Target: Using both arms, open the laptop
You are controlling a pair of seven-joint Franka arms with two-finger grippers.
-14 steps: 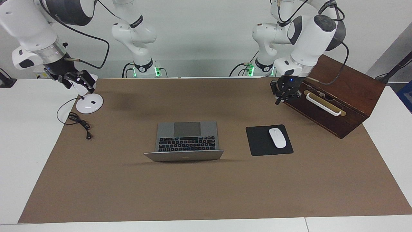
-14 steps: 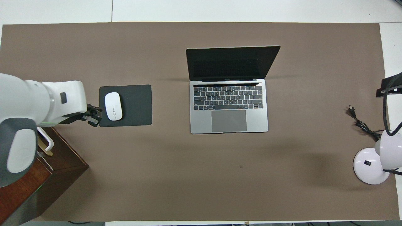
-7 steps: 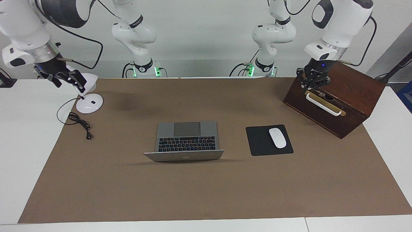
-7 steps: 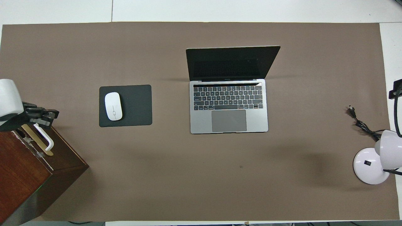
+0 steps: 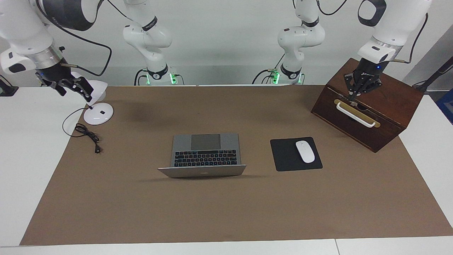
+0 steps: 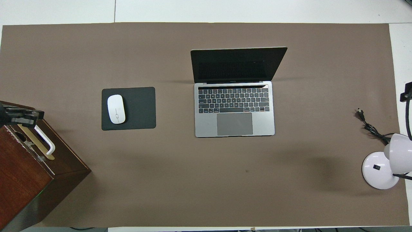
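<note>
The silver-grey laptop (image 5: pixel 205 156) stands open in the middle of the brown mat, its black keyboard and grey trackpad showing and its lid raised; the overhead view shows its dark screen (image 6: pixel 236 66). Neither gripper touches it. My left gripper (image 5: pixel 356 94) hangs over the wooden box at the left arm's end of the table and also shows in the overhead view (image 6: pixel 22 116). My right gripper (image 5: pixel 75 92) is open and empty, up in the air over the white lamp at the right arm's end.
A dark wooden box (image 5: pixel 385 102) with a white handle (image 5: pixel 355 115) stands at the left arm's end. A black mouse pad (image 5: pixel 283 157) with a white mouse (image 5: pixel 305 151) lies beside the laptop. A white lamp base (image 5: pixel 98 114) and black cable (image 5: pixel 88 136) lie at the right arm's end.
The left arm has drawn away toward its end of the table. The left gripper rose from beside the box's corner to over the box. The laptop has not moved.
</note>
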